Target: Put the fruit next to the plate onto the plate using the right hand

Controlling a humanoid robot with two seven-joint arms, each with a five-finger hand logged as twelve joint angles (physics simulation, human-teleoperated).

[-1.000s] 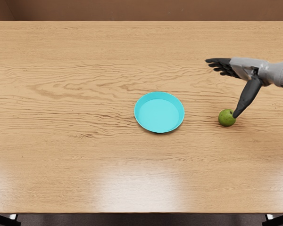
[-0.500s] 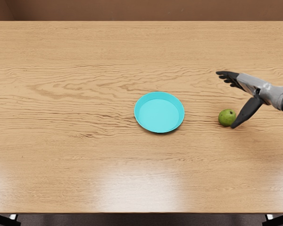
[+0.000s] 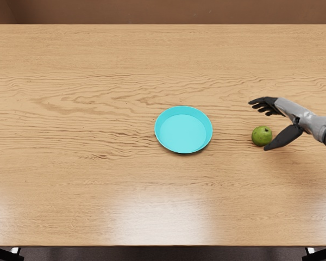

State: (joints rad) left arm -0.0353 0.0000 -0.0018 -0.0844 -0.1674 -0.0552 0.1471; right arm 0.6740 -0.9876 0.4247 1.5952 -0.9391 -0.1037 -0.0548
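Head view. A light wooden table with marked grain [image 3: 98,65] fills nearly the whole frame. A narrow brown strip of background runs along the top edge. Pale glossy reflections lie across the lower part of the tabletop.

A round turquoise plate with a raised rim [image 3: 183,129] lies flat on the table, slightly right of the frame centre. Its inner surface carries nothing.

The small round green fruit [image 3: 261,135] rests on the bare wood to the right of the plate, at about the same height in the frame. A clear gap of tabletop separates the two, so the fruit is near the plate but not on it.

The right hand [image 3: 290,111], grey at the palm with dark digits, enters from the right edge at mid height. The hand is spread wide and holds nothing. The dark fingers [image 3: 263,103] extend leftward above and to the right of the fruit, apart from it. The thumb [image 3: 280,138] angles down and to the left, and its tip ends just beside the lower right side of the fruit. Whether the tip touches the fruit cannot be determined.
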